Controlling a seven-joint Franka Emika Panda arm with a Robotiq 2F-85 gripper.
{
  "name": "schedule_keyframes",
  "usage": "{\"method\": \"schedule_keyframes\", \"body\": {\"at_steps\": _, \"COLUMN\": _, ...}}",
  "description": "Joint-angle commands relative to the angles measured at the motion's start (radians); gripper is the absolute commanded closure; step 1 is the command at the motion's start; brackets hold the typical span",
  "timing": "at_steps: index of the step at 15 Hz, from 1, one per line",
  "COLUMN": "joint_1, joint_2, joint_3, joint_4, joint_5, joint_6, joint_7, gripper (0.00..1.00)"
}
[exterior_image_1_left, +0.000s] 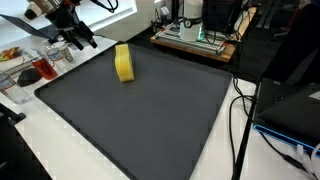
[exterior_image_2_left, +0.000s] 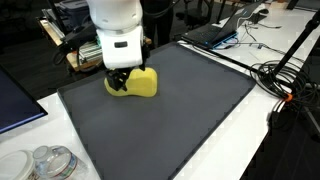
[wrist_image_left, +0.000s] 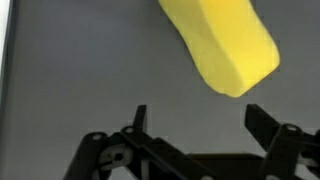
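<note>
A yellow sponge block (exterior_image_1_left: 124, 63) lies on the dark grey mat (exterior_image_1_left: 150, 120) near its far edge. It shows again as the yellow sponge (exterior_image_2_left: 138, 84) in an exterior view and fills the top right of the wrist view (wrist_image_left: 225, 45). My gripper (wrist_image_left: 200, 122) hangs above the mat, a short way back from the sponge and touching nothing. Its two black fingers (wrist_image_left: 262, 125) stand wide apart with only bare mat between them. In the second exterior view the gripper (exterior_image_1_left: 76, 40) (exterior_image_2_left: 120, 84) is open and close beside the sponge.
The mat (exterior_image_2_left: 180, 110) lies on a white table. Clear plastic containers (exterior_image_1_left: 35, 68) stand off its edge near the arm; jars (exterior_image_2_left: 50, 162) sit at a table corner. An electronics board (exterior_image_1_left: 195, 35), a laptop (exterior_image_2_left: 215, 30) and loose cables (exterior_image_2_left: 285, 80) border the mat.
</note>
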Motion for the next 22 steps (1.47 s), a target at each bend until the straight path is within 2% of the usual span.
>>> {"method": "schedule_keyframes", "body": {"at_steps": 1, "joint_1": -0.058, "joint_2": 0.020, "joint_3": 0.003, "joint_4": 0.041, "joint_5": 0.048, "joint_6": -0.177, "joint_7": -0.154, "gripper": 0.00}}
{"method": "schedule_keyframes", "body": {"at_steps": 4, "joint_1": -0.095, "joint_2": 0.009, "joint_3": -0.007, "joint_4": 0.024, "joint_5": 0.079, "joint_6": -0.236, "joint_7": -0.253, "gripper": 0.00}}
{"method": "schedule_keyframes", "body": {"at_steps": 9, "joint_1": -0.157, "joint_2": -0.059, "joint_3": -0.041, "joint_4": -0.087, "joint_5": 0.145, "joint_6": -0.180, "joint_7": -0.353, "gripper": 0.00}}
{"method": "schedule_keyframes", "body": {"at_steps": 12, "joint_1": -0.197, "joint_2": -0.140, "joint_3": -0.044, "joint_4": -0.196, "joint_5": 0.191, "joint_6": -0.121, "joint_7": -0.334, "gripper": 0.00}}
{"method": "schedule_keyframes", "body": {"at_steps": 14, "joint_1": -0.204, "joint_2": -0.226, "joint_3": -0.056, "joint_4": -0.306, "joint_5": 0.210, "joint_6": -0.040, "joint_7": -0.301, "gripper": 0.00}}
{"method": "schedule_keyframes", "body": {"at_steps": 15, "joint_1": -0.183, "joint_2": -0.257, "joint_3": -0.092, "joint_4": -0.340, "joint_5": 0.228, "joint_6": -0.011, "joint_7": -0.295, "gripper": 0.00}}
{"method": "schedule_keyframes", "body": {"at_steps": 18, "joint_1": -0.154, "joint_2": -0.368, "joint_3": -0.115, "joint_4": -0.473, "joint_5": 0.263, "joint_6": 0.121, "joint_7": -0.296, "gripper": 0.00}}
{"method": "schedule_keyframes", "body": {"at_steps": 22, "joint_1": -0.079, "joint_2": -0.513, "joint_3": -0.159, "joint_4": -0.662, "joint_5": 0.232, "joint_6": 0.277, "joint_7": -0.201, "gripper": 0.00}}
